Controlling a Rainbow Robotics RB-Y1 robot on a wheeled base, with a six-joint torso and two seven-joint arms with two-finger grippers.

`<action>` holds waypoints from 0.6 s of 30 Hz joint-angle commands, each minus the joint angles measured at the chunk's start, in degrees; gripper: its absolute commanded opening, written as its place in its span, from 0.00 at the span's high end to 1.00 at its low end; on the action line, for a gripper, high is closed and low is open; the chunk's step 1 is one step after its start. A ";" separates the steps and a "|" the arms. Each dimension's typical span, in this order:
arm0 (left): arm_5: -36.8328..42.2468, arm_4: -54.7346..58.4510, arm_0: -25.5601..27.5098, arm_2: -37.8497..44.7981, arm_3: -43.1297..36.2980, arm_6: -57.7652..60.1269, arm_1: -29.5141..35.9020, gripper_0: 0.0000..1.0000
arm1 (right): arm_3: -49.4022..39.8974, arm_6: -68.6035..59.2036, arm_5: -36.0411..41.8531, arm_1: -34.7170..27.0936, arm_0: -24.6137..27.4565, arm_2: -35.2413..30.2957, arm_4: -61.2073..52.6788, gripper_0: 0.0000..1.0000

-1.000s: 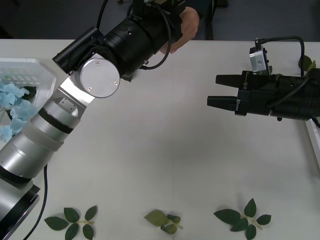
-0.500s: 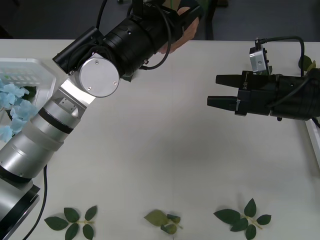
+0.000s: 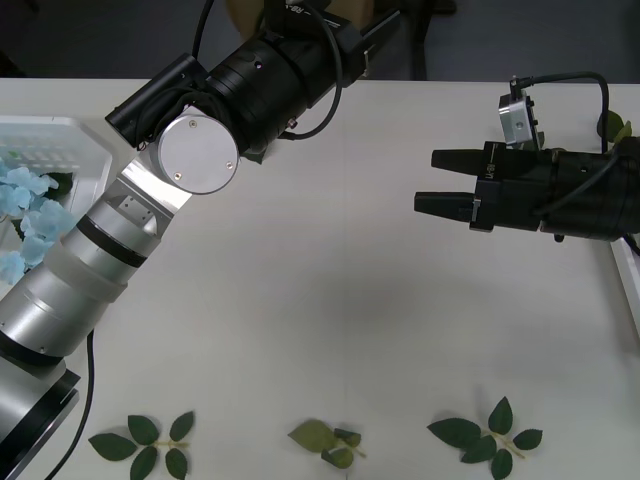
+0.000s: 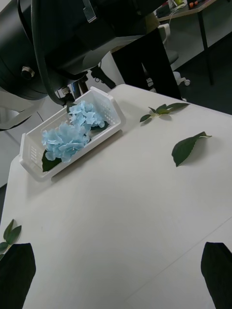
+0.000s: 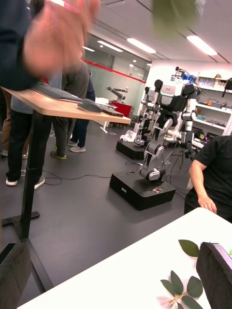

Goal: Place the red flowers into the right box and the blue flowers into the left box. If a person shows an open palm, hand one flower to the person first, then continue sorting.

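Hand [image 5: 53, 41] of person blurred just above left gripper [image 5: 116, 285], taking away the flower. Right gripper [image 3: 432, 182] parted, empty; blue flowers [image 4: 72, 133] in left box [image 4: 113, 108] far ahead.

No readable txt, labels, brand marks, nos. or signs anywhere in the views.
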 commanded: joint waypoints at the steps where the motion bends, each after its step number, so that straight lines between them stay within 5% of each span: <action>1: -0.88 1.21 -1.49 -2.02 -0.64 -1.73 1.57 0.00 | -1.70 -0.22 -0.39 -0.30 -1.91 0.42 -0.62 0.00; 15: -0.70 15.27 -1.58 -20.92 -2.40 -1.47 27.76 0.00 | -1.70 -0.22 -0.39 -0.30 -1.91 0.42 -0.62 0.00; 18: 5.45 20.64 -1.58 -22.42 -6.00 -1.47 33.65 0.00 | -1.70 -0.22 -0.39 -0.30 -1.91 0.42 -0.62 0.00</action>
